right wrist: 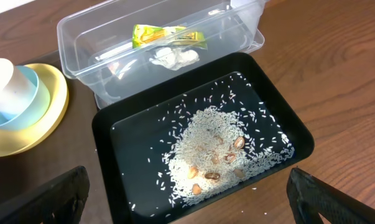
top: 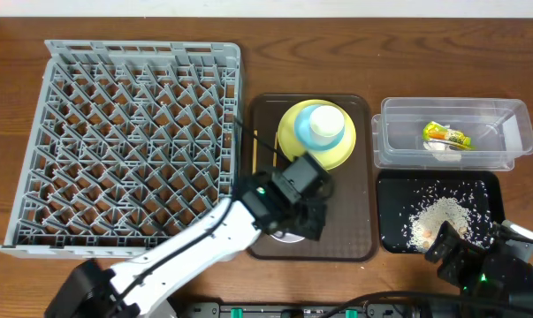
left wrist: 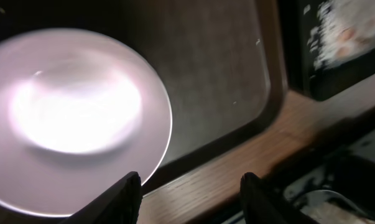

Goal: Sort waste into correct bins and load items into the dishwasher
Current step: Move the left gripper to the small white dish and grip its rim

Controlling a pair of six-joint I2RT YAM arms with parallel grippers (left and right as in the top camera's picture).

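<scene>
My left gripper [left wrist: 190, 200] is half open and closing low over the near end of the brown serving tray, with only the tray rim and table between its fingers. The white bowl [left wrist: 75, 118] sits just left of the left finger, mostly hidden under the arm in the overhead view. The yellow plate [top: 293, 132] carries the blue cup [top: 321, 125] at the tray's far end. The grey dishwasher rack [top: 129, 141] holds nothing. The clear tub [right wrist: 106, 37] holds the wrapper [right wrist: 168, 36] and a white scrap [right wrist: 173, 57]. Rice [right wrist: 218, 155] lies in the black tray [right wrist: 106, 130], and my open right gripper [right wrist: 193, 202] hovers at its near edge.
The brown serving tray [top: 354, 221] lies between the rack and the two bins. A thin pale stick, likely the chopsticks [top: 255, 148], runs along its left side. Bare wooden table [top: 478, 53] surrounds everything. My left arm [top: 195, 247] crosses the front edge.
</scene>
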